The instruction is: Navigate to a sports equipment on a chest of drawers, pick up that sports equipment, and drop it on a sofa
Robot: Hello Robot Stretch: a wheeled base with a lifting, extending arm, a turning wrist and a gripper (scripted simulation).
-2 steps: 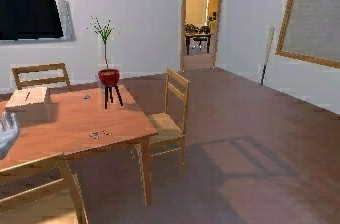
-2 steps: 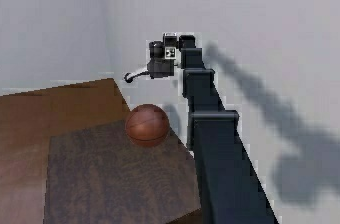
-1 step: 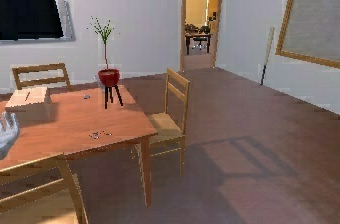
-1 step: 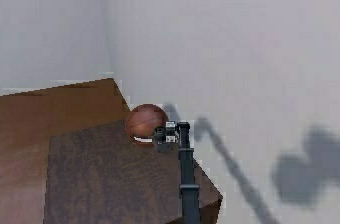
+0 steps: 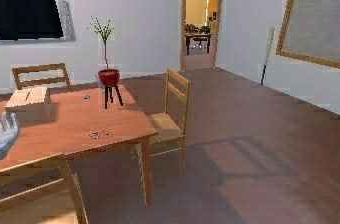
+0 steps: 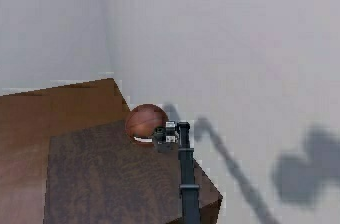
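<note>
Ball [image 6: 144, 121], one, brown-orange, at the fingers [image 6: 160, 135] near the one chest's [image 6: 108, 175] far corner; whether held, cannot tell.

Desk [image 5: 70, 122]: cut off at left edge. Near chair [image 5: 28, 207]: cut off at bottom. Specks [image 5: 98, 133] on desk: too small to tell. Ball [image 6: 141, 120]: partly behind jaws; whether held, cannot tell. Chest of drawers [image 6: 108, 172]: cut off below.

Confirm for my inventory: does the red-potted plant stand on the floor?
No, the red pot sits on a small dark stand on top of the wooden table.
</note>
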